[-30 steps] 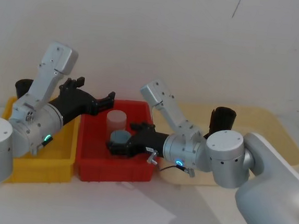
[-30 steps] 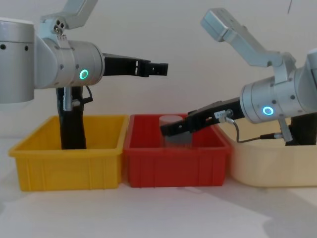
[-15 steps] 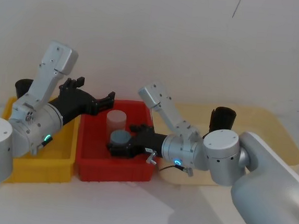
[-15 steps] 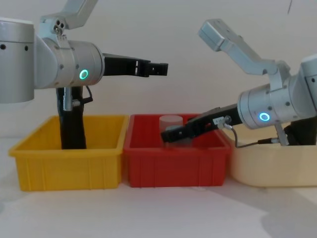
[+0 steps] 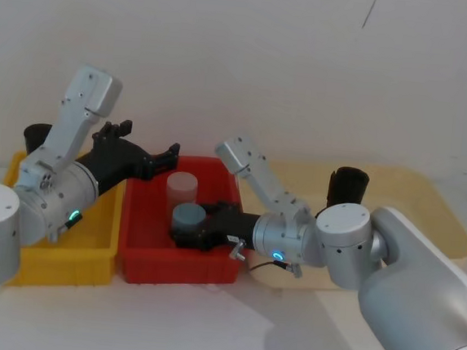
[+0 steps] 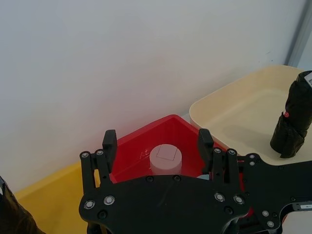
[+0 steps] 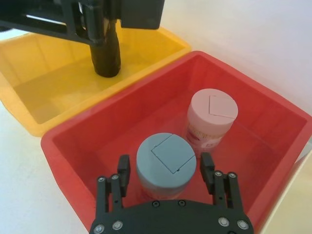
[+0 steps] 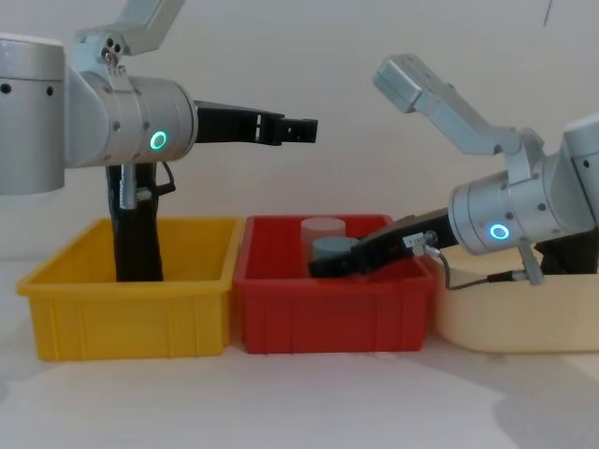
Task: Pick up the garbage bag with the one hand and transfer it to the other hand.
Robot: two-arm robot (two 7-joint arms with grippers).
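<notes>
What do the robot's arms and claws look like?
Both arms are thick silver tubes with round joints. The left arm has a green ring light; the right arm has a blue one, with a thin grey cable hanging below. Each ends in a flat black long-fingered claw studded with silver screws: left claw, right claw.

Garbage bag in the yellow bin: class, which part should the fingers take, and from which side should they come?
Grip the garbage bag on its upper part, above the wall of the yellow bin, probably coming down from above or level over the rim and pinching across the roll. It stands upright, taller than the wall, and its lower part is walled in.
</notes>
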